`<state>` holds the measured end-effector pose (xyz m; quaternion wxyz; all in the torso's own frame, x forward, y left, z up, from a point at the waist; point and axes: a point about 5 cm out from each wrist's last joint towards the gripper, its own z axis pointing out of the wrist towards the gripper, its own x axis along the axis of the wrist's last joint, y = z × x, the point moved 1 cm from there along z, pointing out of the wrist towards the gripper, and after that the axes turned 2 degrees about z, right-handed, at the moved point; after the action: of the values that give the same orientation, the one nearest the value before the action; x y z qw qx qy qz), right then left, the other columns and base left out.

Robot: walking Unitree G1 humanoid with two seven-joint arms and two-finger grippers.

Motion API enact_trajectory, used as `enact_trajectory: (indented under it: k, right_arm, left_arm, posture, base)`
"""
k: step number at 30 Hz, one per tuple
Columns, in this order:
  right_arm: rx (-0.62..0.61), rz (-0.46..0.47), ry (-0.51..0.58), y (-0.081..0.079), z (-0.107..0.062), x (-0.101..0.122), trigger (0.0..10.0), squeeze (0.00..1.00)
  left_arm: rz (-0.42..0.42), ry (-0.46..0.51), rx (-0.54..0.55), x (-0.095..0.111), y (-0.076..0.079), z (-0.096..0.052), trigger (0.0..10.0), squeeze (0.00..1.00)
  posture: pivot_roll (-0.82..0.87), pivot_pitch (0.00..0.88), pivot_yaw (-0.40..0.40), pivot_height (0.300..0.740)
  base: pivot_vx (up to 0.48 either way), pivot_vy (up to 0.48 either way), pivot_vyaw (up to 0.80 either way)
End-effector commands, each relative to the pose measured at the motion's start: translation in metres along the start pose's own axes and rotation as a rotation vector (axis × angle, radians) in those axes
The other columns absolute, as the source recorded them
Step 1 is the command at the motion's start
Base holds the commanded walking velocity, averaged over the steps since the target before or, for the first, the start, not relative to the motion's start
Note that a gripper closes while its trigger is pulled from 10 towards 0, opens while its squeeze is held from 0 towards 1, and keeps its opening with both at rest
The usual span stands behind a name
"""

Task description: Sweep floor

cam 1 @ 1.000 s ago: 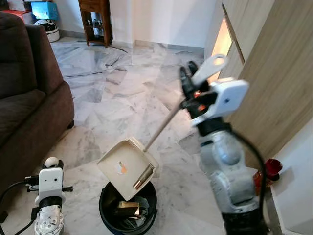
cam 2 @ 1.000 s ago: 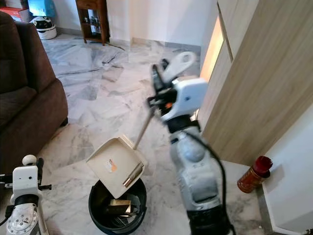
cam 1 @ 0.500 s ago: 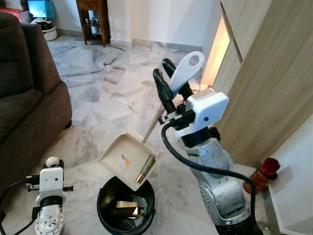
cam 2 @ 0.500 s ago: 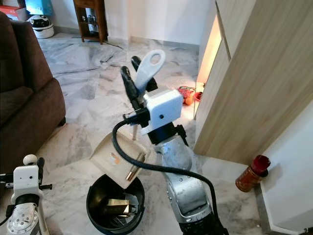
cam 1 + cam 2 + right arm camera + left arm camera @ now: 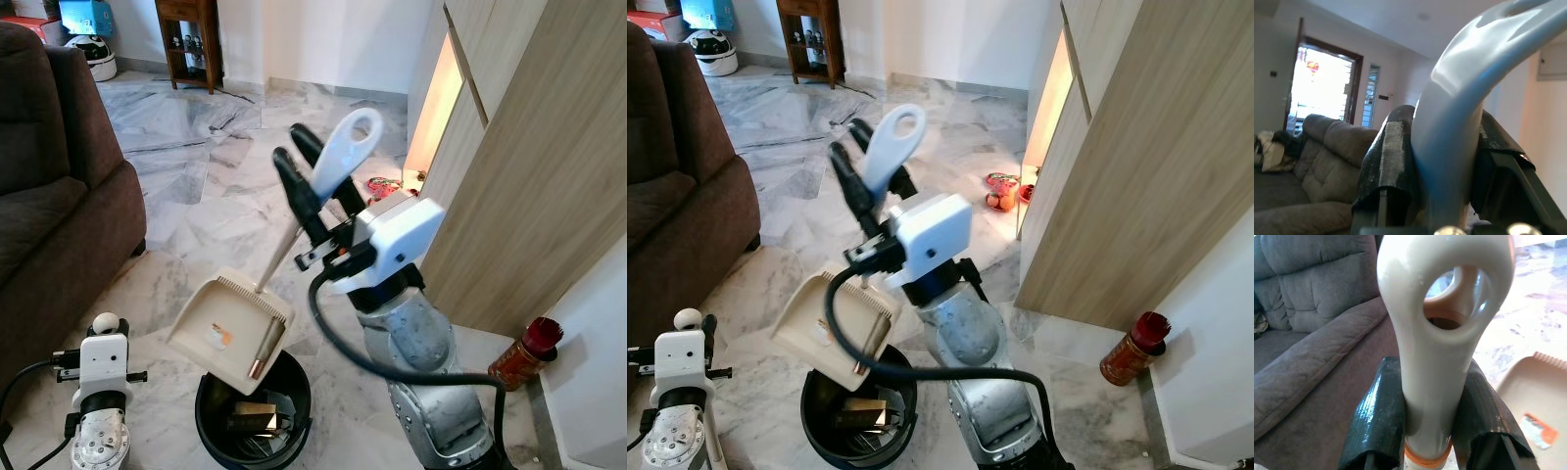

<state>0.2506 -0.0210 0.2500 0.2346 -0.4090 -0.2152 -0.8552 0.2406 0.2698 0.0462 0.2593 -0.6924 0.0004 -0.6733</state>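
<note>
A cream dustpan (image 5: pixel 217 323) on a long white handle (image 5: pixel 345 152) hangs tilted above a black bin (image 5: pixel 208 403). My right gripper (image 5: pixel 312 174) is shut on that handle near its looped end; the right wrist view shows the same grip (image 5: pixel 1444 127). A brown tube (image 5: pixel 263 345) lies at the pan's lower lip, over the bin. The bin holds a gold box (image 5: pixel 253 411). At the lower left, my left gripper (image 5: pixel 1430 367) is shut on a cream looped handle (image 5: pixel 1442 333) with an orange ring, probably a broom's.
A brown sofa (image 5: pixel 49 196) stands close on the left. A wooden cabinet wall (image 5: pixel 549 176) runs along the right, with a red-capped bottle (image 5: pixel 524 351) at its foot. Small red items (image 5: pixel 382 186) lie by the cabinet. A wooden side table (image 5: pixel 191 39) stands far back.
My right arm has swung to the left, carrying the dustpan leftward over the bin. The tube has stayed at the pan's lower lip. The left arm has not moved.
</note>
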Motion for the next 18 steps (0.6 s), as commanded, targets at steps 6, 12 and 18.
enact_trajectory:
  k: [6, 12, 18]
  right_arm:
    - [0.058, -0.089, 0.121, -0.0057, 0.0032, 0.0234, 10.0, 0.0]
    - [0.074, -0.055, 0.118, -0.0097, 0.0046, 0.0247, 10.0, 0.0]
    - [0.076, -0.021, 0.107, -0.0104, 0.0054, 0.0236, 10.0, 0.0]
  left_arm:
    - [0.009, 0.026, 0.005, 0.004, 0.0002, 0.003, 10.0, 0.0]
    - [0.009, 0.025, 0.005, 0.0037, 0.0003, 0.0033, 10.0, 0.0]
    - [0.01, 0.024, 0.005, 0.0035, 0.0004, 0.0034, 10.0, 0.0]
  posture:
    - [0.11, 0.0, -0.037, 0.74]
    - [0.11, 0.0, -0.036, 0.74]
    - [0.11, 0.0, -0.036, 0.74]
  base:
    - [0.0, 0.0, 0.0]
    - [0.0, 0.0, 0.0]
    - [0.0, 0.0, 0.0]
